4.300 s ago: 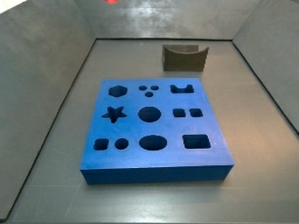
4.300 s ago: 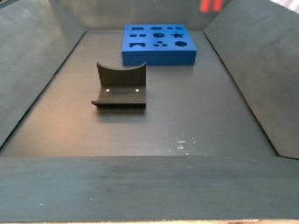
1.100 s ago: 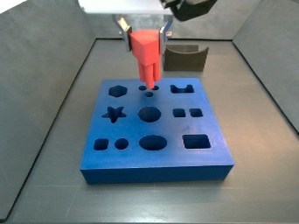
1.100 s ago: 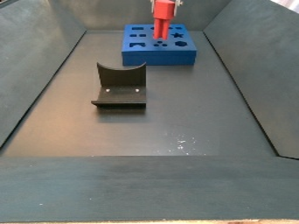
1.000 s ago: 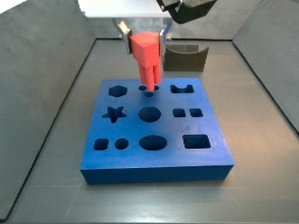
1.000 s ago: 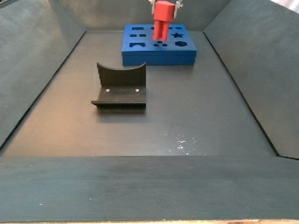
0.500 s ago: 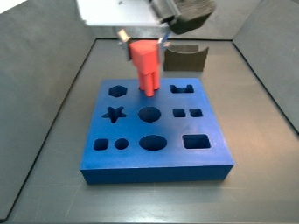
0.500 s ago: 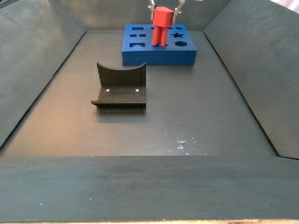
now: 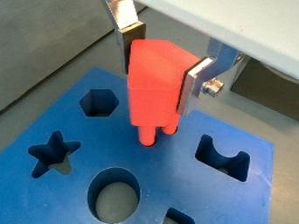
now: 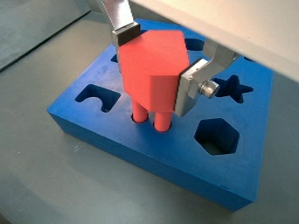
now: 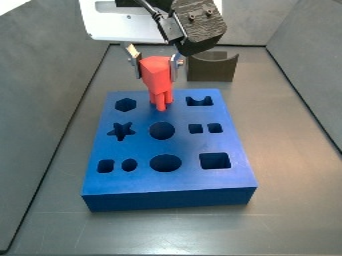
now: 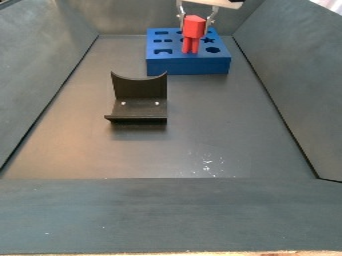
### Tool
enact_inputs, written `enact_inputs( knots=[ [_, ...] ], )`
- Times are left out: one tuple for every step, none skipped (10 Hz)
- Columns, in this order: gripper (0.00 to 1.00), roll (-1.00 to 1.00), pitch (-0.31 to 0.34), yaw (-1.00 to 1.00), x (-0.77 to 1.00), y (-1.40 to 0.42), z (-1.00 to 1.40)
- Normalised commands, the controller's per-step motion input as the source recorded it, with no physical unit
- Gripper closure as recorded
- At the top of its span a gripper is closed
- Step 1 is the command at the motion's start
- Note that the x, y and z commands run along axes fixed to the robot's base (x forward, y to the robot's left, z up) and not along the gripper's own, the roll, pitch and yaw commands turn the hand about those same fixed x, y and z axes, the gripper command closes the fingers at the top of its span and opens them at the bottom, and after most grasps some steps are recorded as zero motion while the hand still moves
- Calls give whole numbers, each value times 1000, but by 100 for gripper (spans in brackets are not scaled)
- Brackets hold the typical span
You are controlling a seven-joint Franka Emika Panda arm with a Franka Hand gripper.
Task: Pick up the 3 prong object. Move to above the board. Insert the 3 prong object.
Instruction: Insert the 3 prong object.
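Silver-plated two-finger gripper [image 9: 163, 70] clamps the bright red blocky plastic 3 prong object [image 9: 156, 83] — upright. Its short prongs enter small holes in the flat blue foam-like board [image 10: 122, 131] — between hexagon and notched cut-outs.

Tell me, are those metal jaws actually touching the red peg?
Touching. In a wrist view the gripper has its silver fingers pressed flat against both sides of the 3 prong object, no gap showing.

Even, fairly bright overhead light, soft shadow beneath the gripper [image 9: 163, 66] on the board [image 9: 268, 188], faint floor glare in a side view, low-resolution frames, slightly soft edges
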Motion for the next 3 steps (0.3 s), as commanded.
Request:
enact_inputs(
  knots=[
    [100,120,0,31,126,0,-863],
    [0,0,0,0,0,0,0],
    [0,0,0,0,0,0,0]
  ],
)
